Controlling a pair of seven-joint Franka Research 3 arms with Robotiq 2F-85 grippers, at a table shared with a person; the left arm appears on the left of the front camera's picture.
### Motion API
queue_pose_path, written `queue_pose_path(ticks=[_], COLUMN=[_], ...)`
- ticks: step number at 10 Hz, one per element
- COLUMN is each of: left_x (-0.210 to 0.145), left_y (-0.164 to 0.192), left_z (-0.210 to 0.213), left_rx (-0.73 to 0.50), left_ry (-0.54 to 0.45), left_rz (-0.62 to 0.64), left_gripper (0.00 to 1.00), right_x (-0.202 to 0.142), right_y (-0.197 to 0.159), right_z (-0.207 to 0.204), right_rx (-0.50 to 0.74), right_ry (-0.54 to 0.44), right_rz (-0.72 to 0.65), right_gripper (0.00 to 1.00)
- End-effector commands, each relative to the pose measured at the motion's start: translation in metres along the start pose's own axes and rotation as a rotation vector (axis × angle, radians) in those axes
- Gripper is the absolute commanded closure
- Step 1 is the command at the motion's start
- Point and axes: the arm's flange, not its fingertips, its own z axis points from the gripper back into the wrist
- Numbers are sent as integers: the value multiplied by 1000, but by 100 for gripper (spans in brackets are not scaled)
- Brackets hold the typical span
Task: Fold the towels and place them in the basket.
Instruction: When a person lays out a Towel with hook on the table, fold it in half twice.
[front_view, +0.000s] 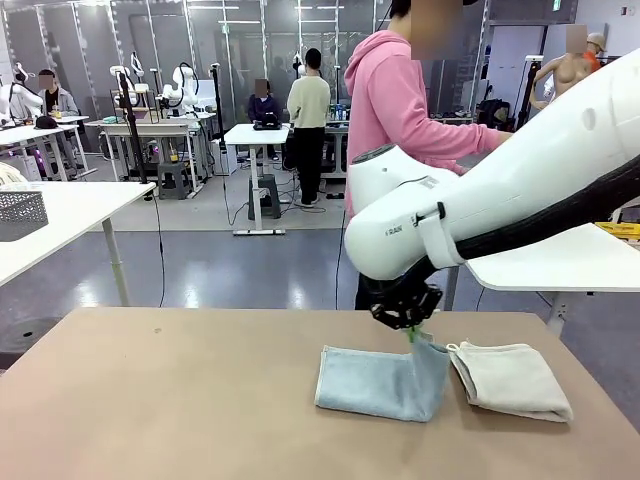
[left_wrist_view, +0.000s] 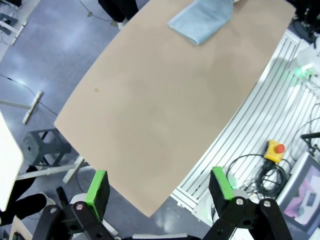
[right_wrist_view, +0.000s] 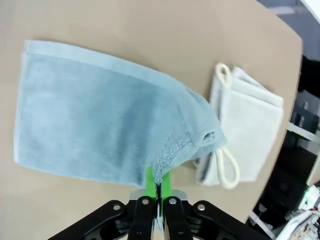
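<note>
The table (front_view: 150, 400) is viewed low from the robot's side in the front view, facing across it toward a person in pink (front_view: 395, 110) and the room beyond. From high above its near edge, the left wrist view looks down on the tabletop and the floor. The blue towel (right_wrist_view: 95, 115), viewed close from above in the right wrist view, is shared by all three views.
</note>
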Motion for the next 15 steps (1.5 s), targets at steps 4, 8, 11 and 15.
queue_pose_path(ticks=[4,8,11,15], left_x=[0,0,0,0], left_y=[0,0,0,0], left_z=[-1,-1,-1,-1], left_rx=[16,16,16,16], left_ry=[9,9,9,9], left_rz=[-10,-10,-10,-10], left_gripper=[0,0,0,0], right_x=[22,40,43,35], right_y=[30,66,75,73], right_z=[-16,-59,-63,-53], right_rx=[291,410,472,508], right_ry=[-67,-35,-36,-51], right_rz=[-8,10,21,11], right_gripper=[100,100,57,0])
